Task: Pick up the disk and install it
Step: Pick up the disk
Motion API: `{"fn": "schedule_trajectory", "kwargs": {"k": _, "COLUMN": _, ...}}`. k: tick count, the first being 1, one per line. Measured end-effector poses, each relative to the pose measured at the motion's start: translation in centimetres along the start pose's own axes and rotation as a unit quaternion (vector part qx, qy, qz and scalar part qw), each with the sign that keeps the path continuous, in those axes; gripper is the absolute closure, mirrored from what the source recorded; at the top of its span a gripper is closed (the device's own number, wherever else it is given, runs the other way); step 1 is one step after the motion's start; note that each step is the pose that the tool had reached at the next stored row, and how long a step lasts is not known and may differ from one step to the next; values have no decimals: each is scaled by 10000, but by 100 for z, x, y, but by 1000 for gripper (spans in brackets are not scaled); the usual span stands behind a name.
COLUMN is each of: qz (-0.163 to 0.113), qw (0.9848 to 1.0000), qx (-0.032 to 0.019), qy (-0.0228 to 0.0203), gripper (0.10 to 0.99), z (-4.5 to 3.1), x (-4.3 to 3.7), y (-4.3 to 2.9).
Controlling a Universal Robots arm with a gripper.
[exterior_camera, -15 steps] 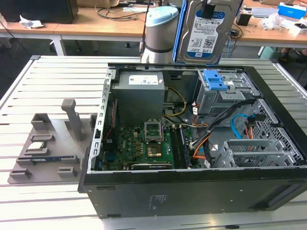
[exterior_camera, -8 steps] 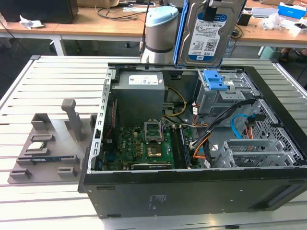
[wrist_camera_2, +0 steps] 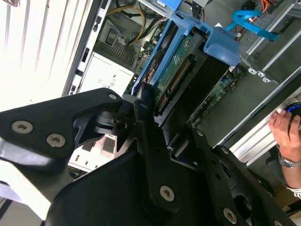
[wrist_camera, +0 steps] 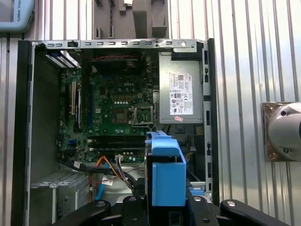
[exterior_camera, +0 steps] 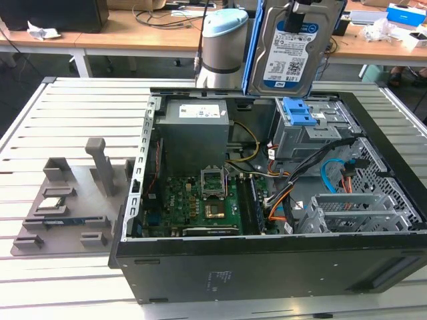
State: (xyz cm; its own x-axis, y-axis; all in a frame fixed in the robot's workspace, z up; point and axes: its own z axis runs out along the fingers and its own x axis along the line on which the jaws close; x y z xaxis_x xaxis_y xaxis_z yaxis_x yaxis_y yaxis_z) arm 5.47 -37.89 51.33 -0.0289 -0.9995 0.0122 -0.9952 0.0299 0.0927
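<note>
The slatted metal desk [exterior_camera: 73, 100] carries the open computer case [exterior_camera: 267, 270], which lies on its side with its inside showing. A grey foam tray [exterior_camera: 63, 200] sits on the desk just beside the case. Inside the case are the green circuit board [exterior_camera: 193, 203] and, against its far wall, a plain grey metal box [exterior_camera: 193, 130] with a white sticker. I hold the disk [exterior_camera: 291, 57] upright in the air above the case's far corner, over the drive cage with its blue clip [exterior_camera: 298, 112]. The disk touches nothing in the case. My fingers [wrist_camera_2: 151, 114] are clamped on the disk, one on each side. A person's hand [wrist_camera_2: 284, 129] shows outside the case, well apart from it
</note>
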Motion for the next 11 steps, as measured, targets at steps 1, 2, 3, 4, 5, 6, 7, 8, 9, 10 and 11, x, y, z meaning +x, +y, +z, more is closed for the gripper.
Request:
{"fn": "schedule_trajectory", "kwargs": {"k": 1, "qz": 0, "qw": 10000, "qx": 0, "qy": 0, "gripper": 725, "z": 1, "x": 28, "y": -1}}
{"fn": "schedule_trajectory", "kwargs": {"k": 2, "qz": 0, "qw": 10000, "qx": 0, "qy": 0, "gripper": 725, "z": 3, "x": 47, "y": -2}}
{"fn": "schedule_trajectory", "kwargs": {"k": 3, "qz": 0, "qw": 10000, "qx": 0, "qy": 0, "gripper": 725, "z": 3, "x": 66, "y": -2}}
{"fn": "schedule_trajectory", "kwargs": {"k": 4, "qz": 0, "qw": 10000, "qx": 0, "qy": 0, "gripper": 725, "z": 4, "x": 78, "y": -2}}
{"fn": "schedule_trajectory", "kwargs": {"k": 5, "qz": 0, "qw": 10000, "qx": 0, "qy": -1, "gripper": 725, "z": 5, "x": 88, "y": -3}}
{"fn": "schedule_trajectory", "kwargs": {"k": 6, "qz": 0, "qw": 10000, "qx": 0, "qy": 0, "gripper": 725, "z": 5, "x": 101, "y": -3}}
{"fn": "schedule_trajectory", "kwargs": {"k": 7, "qz": 0, "qw": 10000, "qx": 0, "qy": 0, "gripper": 725, "z": 6, "x": 113, "y": -4}}
{"fn": "schedule_trajectory", "kwargs": {"k": 8, "qz": 0, "qw": 10000, "qx": 0, "qy": 0, "gripper": 725, "z": 6, "x": 126, "y": -4}}
{"fn": "schedule_trajectory", "kwargs": {"k": 9, "qz": 0, "qw": 10000, "qx": 0, "qy": 0, "gripper": 725, "z": 7, "x": 139, "y": -5}}
{"fn": "schedule_trajectory", "kwargs": {"k": 10, "qz": 0, "qw": 10000, "qx": 0, "qy": 0, "gripper": 725, "z": 8, "x": 157, "y": -5}}
{"fn": "schedule_trajectory", "kwargs": {"k": 11, "qz": 0, "qw": 10000, "qx": 0, "qy": 0, "gripper": 725, "z": 10, "x": 182, "y": -6}}
